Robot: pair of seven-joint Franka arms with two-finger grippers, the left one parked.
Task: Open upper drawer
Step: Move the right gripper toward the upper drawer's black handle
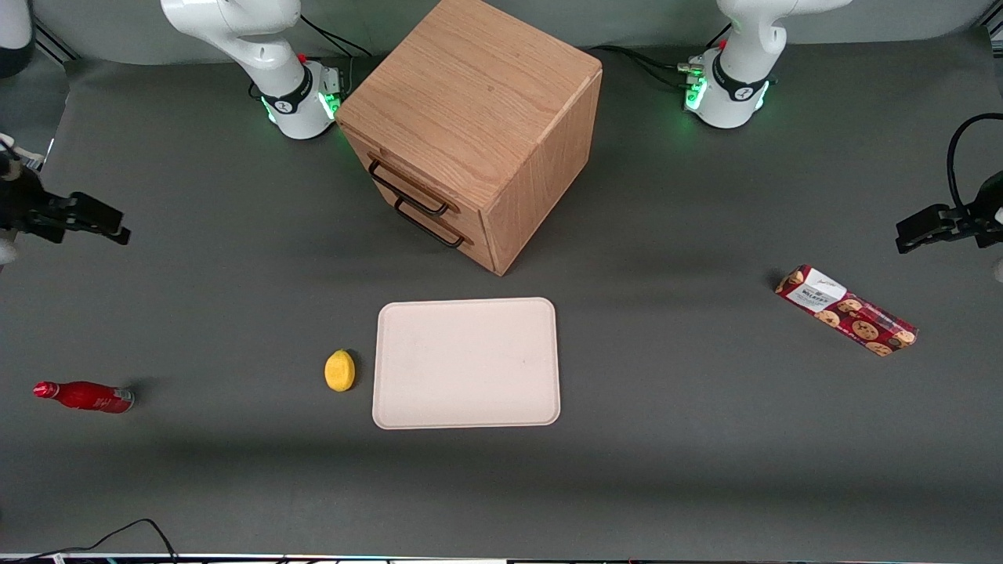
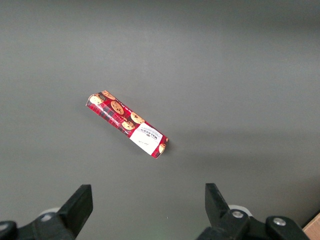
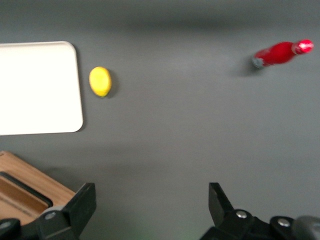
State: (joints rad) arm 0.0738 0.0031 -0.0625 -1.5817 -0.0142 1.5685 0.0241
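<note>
The wooden cabinet [image 1: 478,102] stands at the back middle of the table, its front turned toward the working arm's end. The upper drawer [image 1: 401,177] looks shut, its thin black bar handle [image 1: 409,190] just above the lower drawer's handle [image 1: 428,227]. My right gripper [image 1: 110,225] hangs open and empty above the table at the working arm's end, well apart from the cabinet. In the right wrist view the gripper [image 3: 152,200] is open, with a corner of the cabinet front [image 3: 30,180] and a black handle [image 3: 27,189] beside one finger.
A cream tray [image 1: 467,415] lies nearer the front camera than the cabinet, a yellow lemon [image 1: 339,370] beside it. A red bottle [image 1: 85,396] lies toward the working arm's end. A red cookie box [image 1: 846,310] lies toward the parked arm's end.
</note>
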